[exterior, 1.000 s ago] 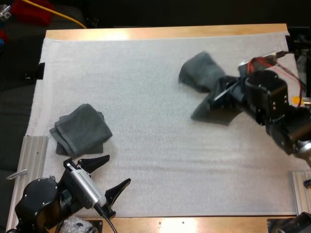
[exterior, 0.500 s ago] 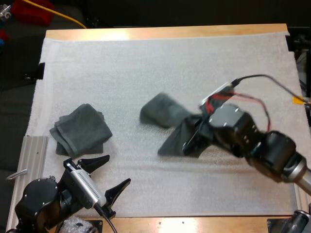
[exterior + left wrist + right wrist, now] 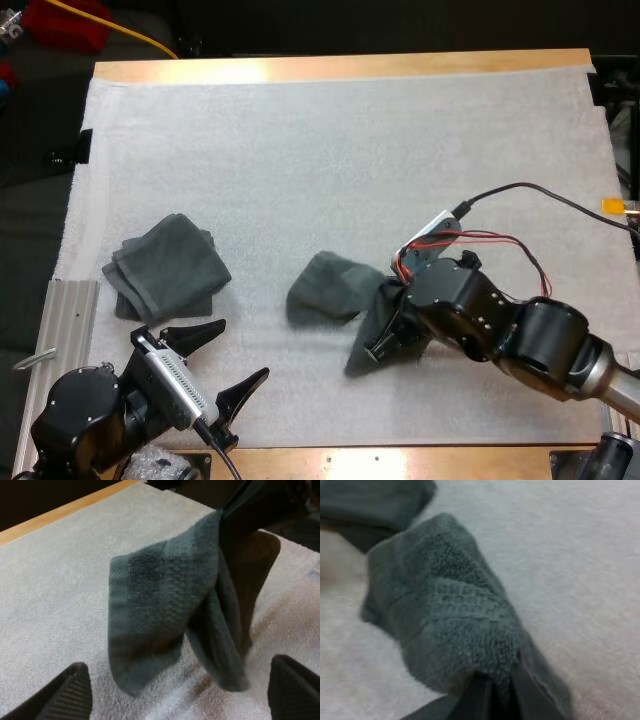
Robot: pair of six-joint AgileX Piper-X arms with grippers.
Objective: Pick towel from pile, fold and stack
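Dark grey-green terry towel (image 3: 325, 290), nubbly with a woven band, hangs bunched from the right jaws, which are clamped on its pinched edge, over the fuzzy white mat (image 3: 300, 150) near its middle; folded towel (image 3: 165, 265) lies squarish toward the left; left jaws apart, holding nothing; cloth hides the right jaws' tips.

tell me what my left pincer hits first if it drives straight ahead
Most likely the towel held by the right pincer; the left pincer faces it across the mat, though depth is unclear.
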